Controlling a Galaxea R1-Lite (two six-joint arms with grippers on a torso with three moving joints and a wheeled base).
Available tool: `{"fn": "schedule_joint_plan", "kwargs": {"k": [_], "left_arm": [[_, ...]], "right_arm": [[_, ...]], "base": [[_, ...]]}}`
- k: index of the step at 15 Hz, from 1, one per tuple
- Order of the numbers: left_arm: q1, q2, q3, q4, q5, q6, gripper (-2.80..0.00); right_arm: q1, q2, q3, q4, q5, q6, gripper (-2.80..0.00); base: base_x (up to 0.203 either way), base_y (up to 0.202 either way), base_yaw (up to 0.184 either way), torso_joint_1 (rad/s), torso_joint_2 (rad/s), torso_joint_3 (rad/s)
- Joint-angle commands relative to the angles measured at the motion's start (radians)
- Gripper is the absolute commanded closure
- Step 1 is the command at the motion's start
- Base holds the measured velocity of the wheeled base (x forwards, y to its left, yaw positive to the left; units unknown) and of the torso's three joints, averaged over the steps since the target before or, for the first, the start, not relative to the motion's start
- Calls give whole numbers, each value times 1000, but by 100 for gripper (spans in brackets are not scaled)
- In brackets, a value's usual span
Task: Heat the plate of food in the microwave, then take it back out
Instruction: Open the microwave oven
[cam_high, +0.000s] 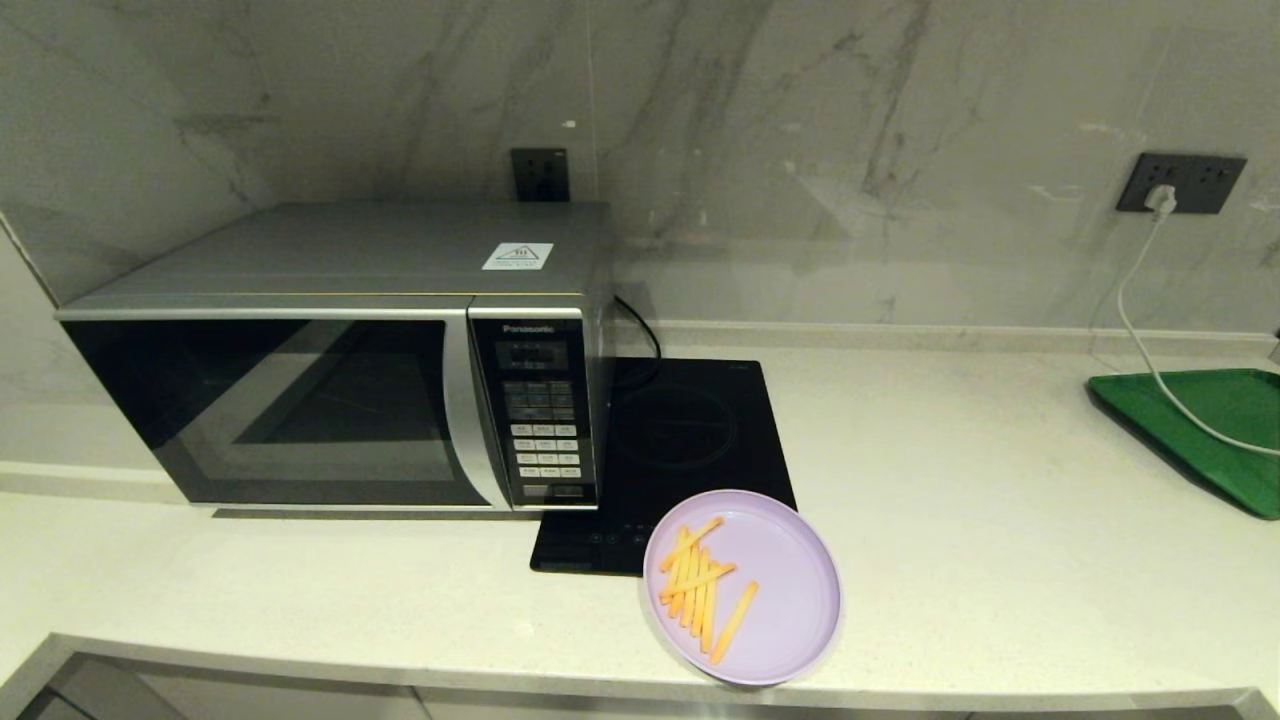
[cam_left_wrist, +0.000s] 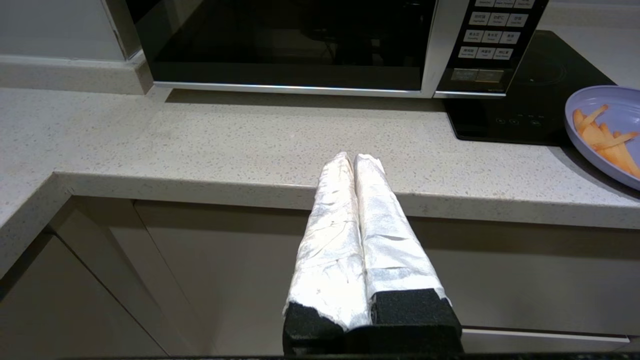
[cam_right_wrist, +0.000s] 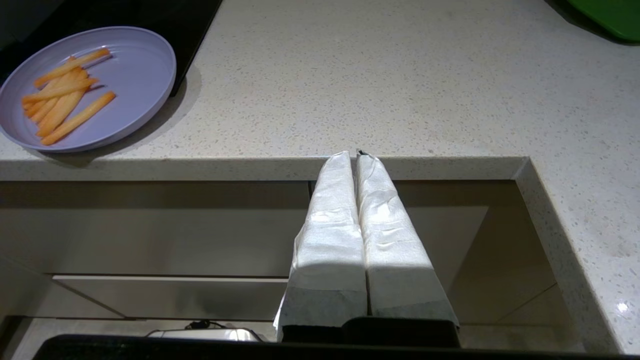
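The lilac plate of food (cam_high: 780, 590), with thin orange fries on it, sits at the counter's front edge, partly over the hob's near corner. It also shows in the wrist views as the plate (cam_left_wrist: 607, 107) and the plate (cam_right_wrist: 135, 75). The silver-grey microwave (cam_high: 330, 380) stands at the back left with its dark glass door closed. My left gripper (cam_left_wrist: 354, 159) hangs shut and empty in front of the counter edge, facing the microwave. My right gripper (cam_right_wrist: 354, 156) is shut and empty, level with the counter edge, to the right of the plate. Neither arm shows in the head view.
A flat black induction hob (cam_high: 690, 440) lies right of the microwave. A green tray (cam_high: 1210, 430) sits at the far right with a white cable (cam_high: 1135, 330) running across it from a wall socket. Cabinet fronts lie below the counter edge (cam_left_wrist: 200, 187).
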Motion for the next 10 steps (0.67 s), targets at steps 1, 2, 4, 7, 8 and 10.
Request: {"fn": "schedule_joint_plan", "kwargs": {"k": [1,2,4,7,8,10], "left_arm": [[0,2,0,-1,0,-1,0],[0,2,0,1,0,-1,0],[0,2,0,1,0,-1,0],[0,2,0,-1,0,-1,0],[0,2,0,-1,0,-1,0],[0,2,0,-1,0,-1,0]], "right_arm": [[1,1,0,1,1,2,0],[0,0,0,1,1,2,0],[0,0,0,1,1,2,0],[0,0,0,1,1,2,0],[0,2,0,1,1,2,0],[0,1,0,1,1,2,0]], "base": [[0,0,0,0,0,0],[0,0,0,0,0,0],[0,0,0,0,0,0],[0,0,0,0,0,0],[0,0,0,0,0,0],[0,0,0,0,0,0]]}}
